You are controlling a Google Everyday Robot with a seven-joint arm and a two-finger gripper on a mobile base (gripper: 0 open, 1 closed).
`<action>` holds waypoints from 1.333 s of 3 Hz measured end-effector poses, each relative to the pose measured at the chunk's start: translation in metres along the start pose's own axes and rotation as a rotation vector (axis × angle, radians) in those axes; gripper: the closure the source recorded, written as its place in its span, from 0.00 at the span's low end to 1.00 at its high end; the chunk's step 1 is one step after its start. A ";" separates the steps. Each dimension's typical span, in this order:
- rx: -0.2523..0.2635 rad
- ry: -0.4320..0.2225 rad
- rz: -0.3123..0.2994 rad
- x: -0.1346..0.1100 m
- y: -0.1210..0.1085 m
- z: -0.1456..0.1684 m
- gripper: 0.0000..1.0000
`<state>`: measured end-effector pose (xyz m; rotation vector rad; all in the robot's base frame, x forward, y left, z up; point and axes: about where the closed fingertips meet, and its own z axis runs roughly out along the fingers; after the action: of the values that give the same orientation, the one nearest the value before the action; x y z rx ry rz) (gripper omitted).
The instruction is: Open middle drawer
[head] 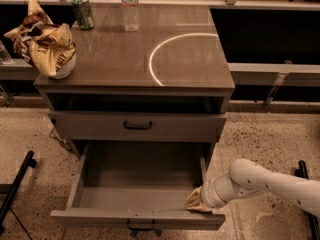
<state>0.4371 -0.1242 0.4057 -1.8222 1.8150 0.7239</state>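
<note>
Middle drawer (pixel 100 218): grey-brown wood, plain inside, with a dark handle on its front.
Gripper (pixel 197 203): pale tan, at the drawer's front right corner; white arm (pixel 270 181) behind it.
Cabinet top (pixel 110 59): grey-brown grain; you see a bright white arc (pixel 150 64) right of centre.
Can (pixel 82 11): green, back left corner.
Bag (pixel 47 46): yellow, brown and white, left edge.
Floor (pixel 270 134): speckled beige.

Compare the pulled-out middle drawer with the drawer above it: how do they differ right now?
The middle drawer is pulled far out, its inside exposed; the upper drawer sits shut. The gripper is at the middle drawer's front right corner; nothing touches the upper drawer. The upper drawer's handle shows fully; the middle drawer's handle shows against its front. Both are grey-brown wood with dark centred handles.
</note>
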 end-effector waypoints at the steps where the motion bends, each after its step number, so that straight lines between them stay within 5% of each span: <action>1: 0.000 -0.001 0.004 0.001 0.002 -0.001 1.00; 4: 0.181 -0.120 -0.036 -0.021 -0.025 -0.034 1.00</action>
<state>0.4640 -0.1299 0.4439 -1.6547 1.7070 0.6202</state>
